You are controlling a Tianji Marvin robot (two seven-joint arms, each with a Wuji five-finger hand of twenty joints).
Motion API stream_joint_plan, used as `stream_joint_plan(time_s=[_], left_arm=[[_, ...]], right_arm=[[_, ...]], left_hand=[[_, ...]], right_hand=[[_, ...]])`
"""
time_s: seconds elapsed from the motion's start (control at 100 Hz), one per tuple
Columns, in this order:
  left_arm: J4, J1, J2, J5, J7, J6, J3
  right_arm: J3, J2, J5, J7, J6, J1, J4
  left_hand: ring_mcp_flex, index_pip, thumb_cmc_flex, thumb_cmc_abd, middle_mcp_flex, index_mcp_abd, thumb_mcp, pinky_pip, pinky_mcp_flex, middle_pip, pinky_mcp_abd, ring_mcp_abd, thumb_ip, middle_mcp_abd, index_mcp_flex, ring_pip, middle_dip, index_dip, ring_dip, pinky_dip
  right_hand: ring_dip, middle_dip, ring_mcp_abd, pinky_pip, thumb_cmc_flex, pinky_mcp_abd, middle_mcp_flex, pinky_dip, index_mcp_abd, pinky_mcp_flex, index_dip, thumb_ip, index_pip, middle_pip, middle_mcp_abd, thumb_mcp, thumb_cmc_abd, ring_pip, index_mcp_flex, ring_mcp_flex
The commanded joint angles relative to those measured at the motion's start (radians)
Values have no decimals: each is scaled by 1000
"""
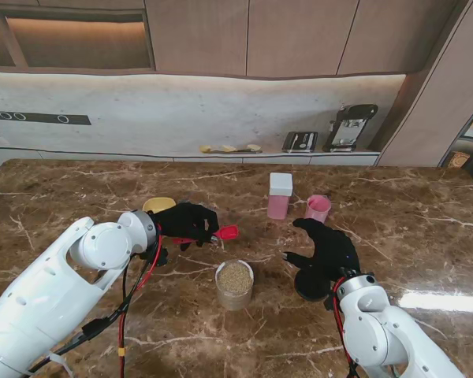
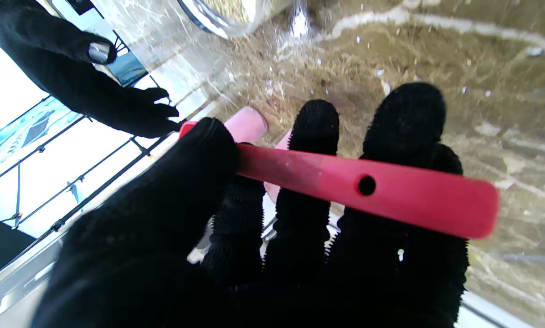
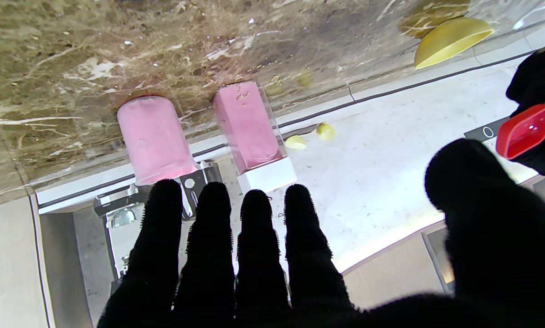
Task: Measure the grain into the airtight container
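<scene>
My left hand [image 1: 188,223] is shut on a red measuring spoon [image 1: 227,232], whose bowl points to the right above the table. In the left wrist view the red handle [image 2: 368,191] lies across my fingers [image 2: 313,136] under the thumb. I cannot see whether the spoon bowl [image 3: 525,132] holds grain. A round glass jar [image 1: 234,283] filled with brown grain stands nearer to me than the spoon. My right hand [image 1: 325,248] hovers open to the right of the jar, fingers [image 3: 236,255] spread, holding nothing. A tall pink container with a white lid [image 1: 279,196] stands farther back.
A pink cup [image 1: 318,208] stands right of the pink container, and both show in the right wrist view, cup [image 3: 156,139] and container [image 3: 249,132]. A yellow bowl [image 1: 158,205] sits behind my left hand. A dark round disc [image 1: 310,285] lies under my right hand.
</scene>
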Motion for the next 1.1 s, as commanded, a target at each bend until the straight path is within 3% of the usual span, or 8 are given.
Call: stream_joint_plan(time_s=[0.0, 0.19, 0.31, 0.62, 0.72, 0.76, 0.81, 1.09], left_arm=[[-7, -5, 6, 2, -18, 12, 12], [-3, -7, 5, 30, -1, -4, 24], [1, -13, 6, 36, -4, -11, 29], [9, -21, 13, -14, -43, -60, 29], [-1, -16, 17, -18, -58, -66, 26], [-5, -12, 18, -14, -57, -72, 23], [-6, -8, 18, -11, -51, -82, 21], [-22, 22, 22, 0, -44, -128, 3]], right_arm=[[0, -3, 2, 10, 5, -8, 0], [1, -3, 0, 7, 6, -10, 1], [2, -3, 0, 4, 7, -10, 1], [3, -4, -1, 3, 10, -10, 1], [3, -4, -1, 2, 10, -11, 1], [3, -4, -1, 1, 10, -10, 1], [3, -4, -1, 0, 10, -10, 1], [5, -4, -4, -4, 4, -11, 3]], left_hand=[[55, 95, 70, 75, 98, -159, 8, 99, 44, 90, 6, -26, 22, -33, 39, 158, 1, 68, 0, 48], [61, 63, 38, 79, 189, -237, 6, 213, 135, 267, 15, -118, 24, -124, 29, 593, 173, 99, 83, 128], [58, 56, 77, 128, 195, -243, -108, 236, 157, 333, 28, -78, 47, -146, -6, 720, 271, 108, 133, 117], [56, 112, 127, 196, 174, -33, -264, 225, 148, 449, 67, -23, 76, -189, -113, 788, 446, -115, 206, 202], [55, 126, 200, 245, 131, 35, -441, 167, 103, 455, 59, -14, 135, -172, -158, 765, 480, -231, 240, 268], [54, 120, 208, 252, 122, 38, -450, 164, 96, 457, 58, -13, 140, -177, -162, 763, 483, -239, 241, 270], [54, 126, 341, 304, 116, 35, -680, 150, 88, 462, 57, -11, 199, -178, -162, 751, 496, -247, 265, 294], [51, 196, 384, 262, 122, -45, -681, 147, 89, 466, 75, 21, 198, -172, -103, 732, 499, -177, 280, 311]], right_hand=[[14, 1, 2, 22, 2, -1, -5, 14, -22, 2, -12, 52, -18, -6, 3, -20, 16, 3, 0, 1], [14, 1, 3, 23, 5, 0, -3, 14, -22, 2, -12, 52, -18, -5, 3, -23, 19, 4, 1, 4], [15, 1, 4, 25, 5, 1, 0, 13, -22, 3, -12, 52, -17, -4, 3, -25, 20, 5, 2, 5], [15, 1, 5, 26, 7, 1, 3, 12, -23, 4, -13, 52, -16, -4, 3, -27, 21, 6, 2, 8], [15, 1, 5, 27, 7, 3, 3, 12, -23, 4, -13, 53, -16, -4, 3, -27, 21, 6, 2, 9], [15, 1, 5, 27, 7, 2, 3, 12, -23, 4, -13, 53, -16, -4, 3, -27, 20, 6, 2, 9], [15, 1, 5, 27, 7, 2, 2, 12, -23, 3, -13, 53, -16, -4, 2, -27, 20, 6, 2, 8], [16, 1, 4, 29, 7, 2, 6, 11, -24, 5, -13, 53, -15, -2, 3, -27, 18, 8, 4, 13]])
